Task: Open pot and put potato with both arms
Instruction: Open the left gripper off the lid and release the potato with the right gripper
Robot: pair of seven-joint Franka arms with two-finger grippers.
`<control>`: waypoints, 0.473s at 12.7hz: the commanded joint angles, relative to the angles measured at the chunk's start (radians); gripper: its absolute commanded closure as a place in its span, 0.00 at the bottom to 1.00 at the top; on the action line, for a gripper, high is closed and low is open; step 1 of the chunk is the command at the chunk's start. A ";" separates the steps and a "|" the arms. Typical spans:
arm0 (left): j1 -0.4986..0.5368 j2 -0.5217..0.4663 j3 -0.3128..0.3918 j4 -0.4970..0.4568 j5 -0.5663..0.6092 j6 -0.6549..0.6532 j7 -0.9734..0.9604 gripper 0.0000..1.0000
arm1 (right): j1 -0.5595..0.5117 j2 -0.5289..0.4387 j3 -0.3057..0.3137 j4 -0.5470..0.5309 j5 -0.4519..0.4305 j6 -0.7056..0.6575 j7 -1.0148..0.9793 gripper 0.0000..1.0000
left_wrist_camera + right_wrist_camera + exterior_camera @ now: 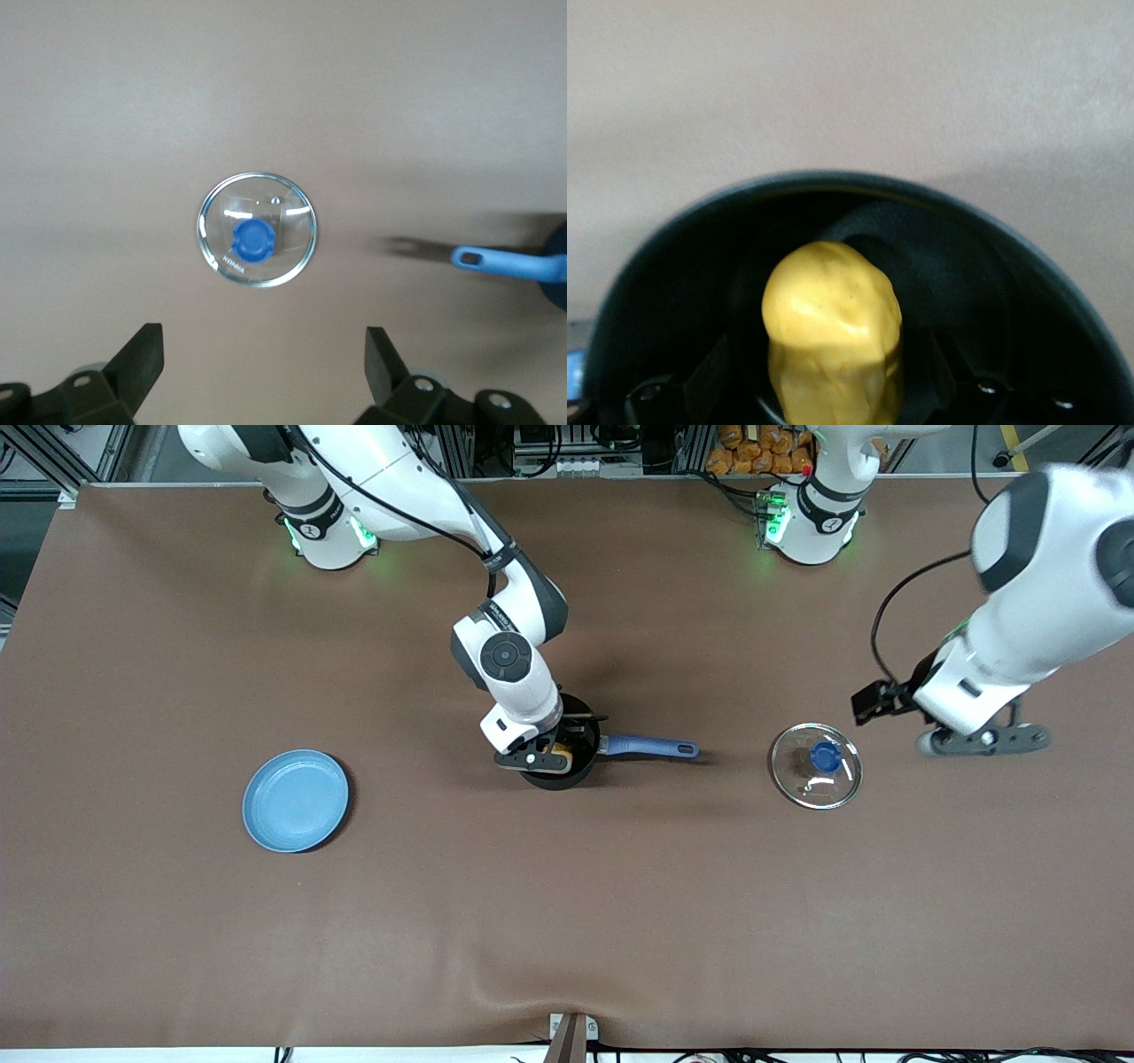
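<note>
The black pot (567, 778) stands uncovered mid-table, its blue handle (647, 747) pointing toward the left arm's end. My right gripper (551, 754) is down inside the pot, open. In the right wrist view the yellow potato (831, 328) rests inside the pot (833, 181) between the spread fingers (709, 376), with gaps on both sides. A sliver of the potato (562, 755) shows in the front view. The glass lid (816, 765) with its blue knob lies on the table. My left gripper (983, 740) is open and empty beside the lid, which shows in its view (256, 228).
A flat light-blue plate (296, 800) lies toward the right arm's end of the table. The pot handle's tip (509, 263) shows in the left wrist view. The brown table cover (567, 921) is bare nearer the front camera.
</note>
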 commanded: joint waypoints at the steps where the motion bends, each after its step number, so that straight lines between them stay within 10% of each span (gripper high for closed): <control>1: 0.011 0.041 0.002 0.136 -0.003 -0.103 -0.007 0.00 | 0.000 -0.024 -0.011 0.019 -0.024 -0.050 0.023 0.00; 6: 0.016 0.030 0.009 0.231 0.004 -0.221 -0.006 0.00 | -0.001 -0.109 -0.055 0.070 -0.024 -0.289 0.007 0.00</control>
